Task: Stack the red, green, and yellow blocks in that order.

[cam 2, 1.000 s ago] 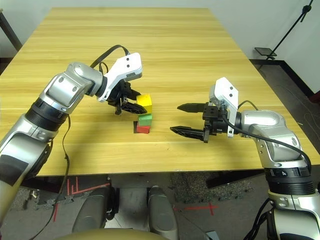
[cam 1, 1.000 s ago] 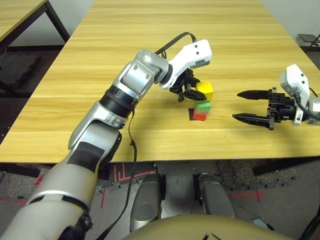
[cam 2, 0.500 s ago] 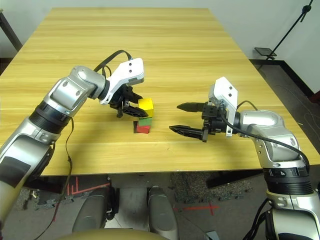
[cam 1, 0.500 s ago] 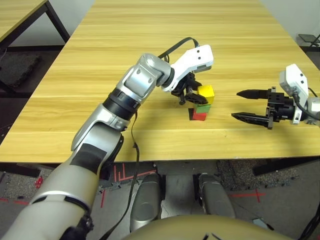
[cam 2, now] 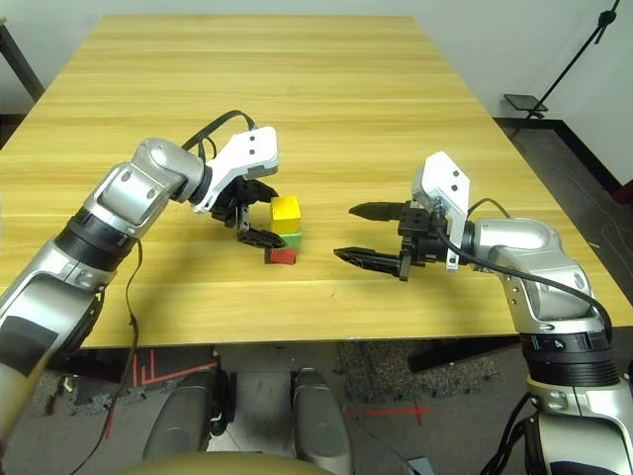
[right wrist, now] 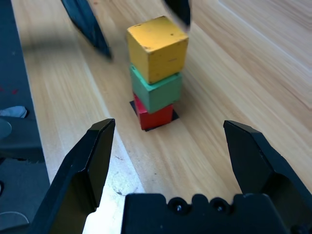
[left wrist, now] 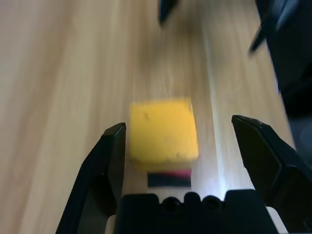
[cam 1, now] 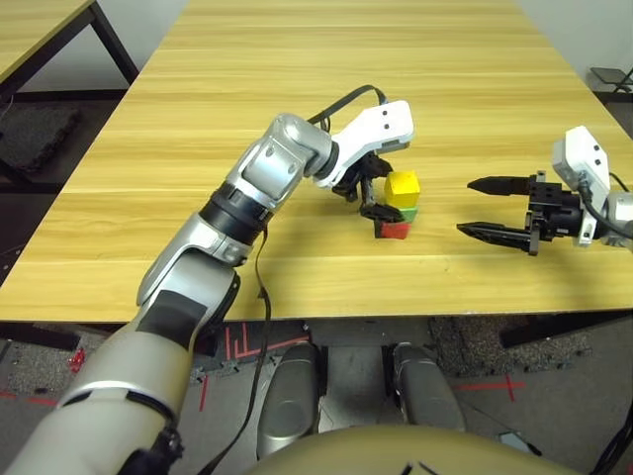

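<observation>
The three blocks stand as one stack near the table's middle: the red block (cam 1: pixel 394 231) at the bottom, the green block (cam 1: pixel 402 212) on it, the yellow block (cam 1: pixel 402 186) on top, turned slightly askew. My left gripper (cam 1: pixel 379 193) is open just left of the stack, a finger on either side of the yellow block (left wrist: pixel 163 129), which sits closer to one finger (left wrist: pixel 109 161). To the right my right gripper (cam 1: pixel 465 207) is open and apart from the stack, pointing at it. Its wrist view shows the yellow (right wrist: pixel 157 48), green (right wrist: pixel 157 91) and red (right wrist: pixel 154 116) blocks.
A flat black square patch (right wrist: pixel 173 116) lies under the red block. The wooden table (cam 1: pixel 297 79) stretches far behind the stack; its front edge is close below it. Another table (cam 1: pixel 30 30) stands at the far left.
My left gripper has gone from shut on the yellow block to open, leaving the block resting on the green one. The right arm has not moved.
</observation>
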Controlling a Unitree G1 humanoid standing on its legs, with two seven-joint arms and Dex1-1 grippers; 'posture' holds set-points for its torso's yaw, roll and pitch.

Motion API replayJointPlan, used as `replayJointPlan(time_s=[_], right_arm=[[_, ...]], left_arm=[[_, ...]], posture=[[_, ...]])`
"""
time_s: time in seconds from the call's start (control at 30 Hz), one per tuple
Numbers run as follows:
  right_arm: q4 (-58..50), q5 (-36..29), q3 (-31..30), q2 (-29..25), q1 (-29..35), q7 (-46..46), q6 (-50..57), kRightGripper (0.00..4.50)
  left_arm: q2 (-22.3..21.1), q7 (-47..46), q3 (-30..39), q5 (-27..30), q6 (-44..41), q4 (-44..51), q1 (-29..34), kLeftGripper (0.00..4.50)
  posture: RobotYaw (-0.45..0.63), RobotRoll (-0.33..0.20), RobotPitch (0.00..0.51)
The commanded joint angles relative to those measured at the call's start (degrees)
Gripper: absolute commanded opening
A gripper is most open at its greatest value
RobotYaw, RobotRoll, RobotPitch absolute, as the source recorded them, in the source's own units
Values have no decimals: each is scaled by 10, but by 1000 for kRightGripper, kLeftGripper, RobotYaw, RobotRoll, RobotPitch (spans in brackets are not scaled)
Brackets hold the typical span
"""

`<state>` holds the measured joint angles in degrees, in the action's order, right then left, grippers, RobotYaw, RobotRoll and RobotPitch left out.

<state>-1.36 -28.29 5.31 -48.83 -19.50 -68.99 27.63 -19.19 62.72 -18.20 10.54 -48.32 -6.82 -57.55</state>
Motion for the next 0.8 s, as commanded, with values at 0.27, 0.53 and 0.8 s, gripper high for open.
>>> replayJointPlan(time_s=[0.27,0.53,0.8], right_arm=[[240,50,86,33,-53,137,-92,4500],[535,100,120,45,-184,224,-288,4500],[692,128,131,45,-220,288,-380,4500]], left_arm=[[-11,-264,313,42,-26,131,160,4454],[64,-426,363,-3,256,88,314,4454],[76,-529,362,-52,421,33,382,4454]], posture=[[29,-92,71],[43,-107,87],[69,-117,93]])
